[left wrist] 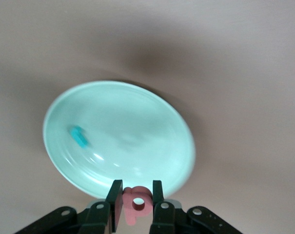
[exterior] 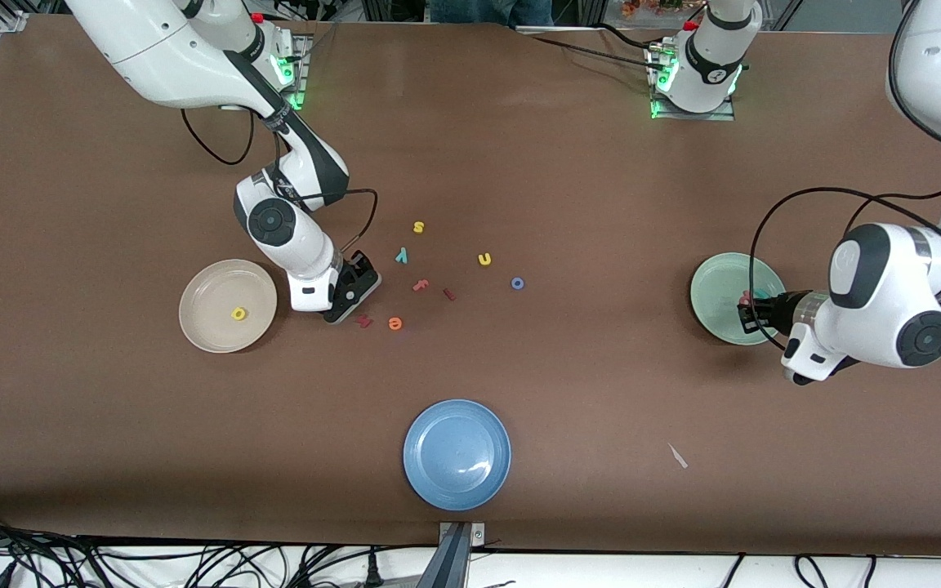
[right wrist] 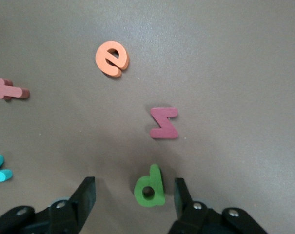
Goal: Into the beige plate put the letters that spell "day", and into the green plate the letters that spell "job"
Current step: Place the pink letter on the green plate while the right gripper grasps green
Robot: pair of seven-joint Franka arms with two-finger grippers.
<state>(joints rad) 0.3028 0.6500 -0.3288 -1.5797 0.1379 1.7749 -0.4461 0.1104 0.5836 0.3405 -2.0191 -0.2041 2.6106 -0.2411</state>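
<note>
- Left gripper (left wrist: 137, 194) hovering over the green plate (exterior: 711, 298), just inside the rim at the left arm's end, mid-height in the front view
- Fingers narrow, pinching the coral-red letter (left wrist: 137, 203) between them, held up in the air above the plate
- Teal hooked "j" (left wrist: 79, 136) lying flat in the green plate, well apart from the pinched letter, left of the middle in the left wrist view
- Blue round letter (exterior: 517, 283) out on the bare table, near the centre of the front view, close to the yellow "u" (exterior: 484, 259)
- Right gripper (right wrist: 133, 187) down low at the table, just beside the beige plate (exterior: 201, 327), mid-height in the front view
- Fingers wide, one on each side of the green letter (right wrist: 149, 187), a gap showing on both sides, bottom centre of the right wrist view
- Yellow round letter (exterior: 238, 313) sitting in the beige plate
- Teal "y" (exterior: 402, 256) loose on the table, higher in the front view than the right gripper, below the yellow "s" (exterior: 418, 227)
- Dark red "z" (right wrist: 164, 123) and orange "e" (right wrist: 111, 58) right by the green letter, pink "f" (exterior: 421, 286) a bit higher in the front view
- Blue plate (exterior: 417, 453) at lower centre of the front view, well apart from all the letters
</note>
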